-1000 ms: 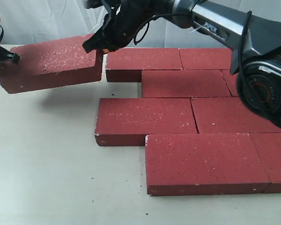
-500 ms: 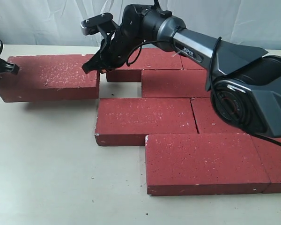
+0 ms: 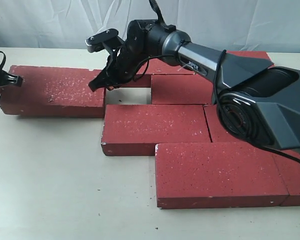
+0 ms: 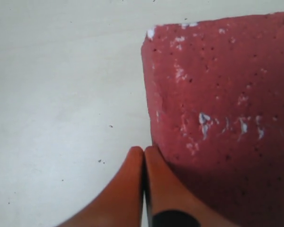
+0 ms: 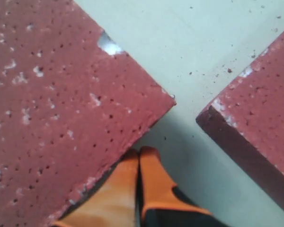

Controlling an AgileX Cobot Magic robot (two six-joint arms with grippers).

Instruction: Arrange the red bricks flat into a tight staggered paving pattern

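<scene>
The loose brick (image 3: 55, 90), lifted and tilted a second ago, is now held just off the counter (image 3: 50, 175) at upper left, a gap short of the laid bricks (image 3: 155, 127). A closing push is judged outstanding. Left fingers (image 4: 132, 189) and right fingers (image 5: 154, 179) are pressed together, empty, at its ends. Rectangular pavers are grainy, dark red, white-specked and chipped at the edges.

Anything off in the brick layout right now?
Yes. The leftmost brick isn't seated in the pattern: a strip of bare table separates its right end from the second-row brick. The left pincer and right pincer, both shut, sit at its ends.
</scene>
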